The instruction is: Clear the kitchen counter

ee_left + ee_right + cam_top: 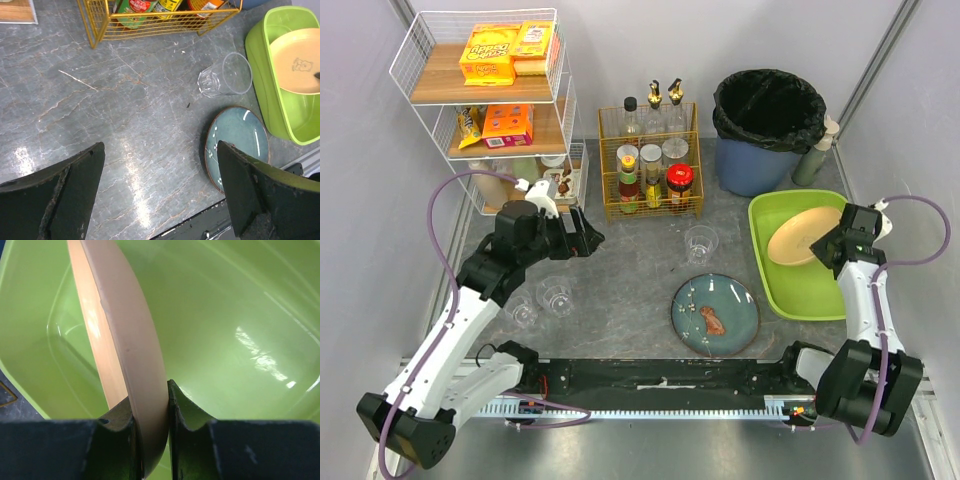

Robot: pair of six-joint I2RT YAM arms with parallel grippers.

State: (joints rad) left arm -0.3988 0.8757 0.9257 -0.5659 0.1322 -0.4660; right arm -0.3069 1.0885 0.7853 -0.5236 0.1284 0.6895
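right pincer [149, 401] clamping beige plate [125, 330] rim, clear only from wrist

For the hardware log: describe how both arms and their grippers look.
The left arm and right arm have white links joined by black joint housings, each trailed by a looping purple cable. The left gripper and right gripper have broad, black, wedge-shaped fingers.

Bright, even light from above in all 3 pics. Top view is sharp, w/ soft small shadows under the arms [450, 320]. Left wrist view: white shiny spots on the table [135, 165], esp. low down. Right wrist view: white glare streaks on the green tray [260, 355]; the tan plate [135, 340] & right pincer [150, 405] sit so close they look soft.
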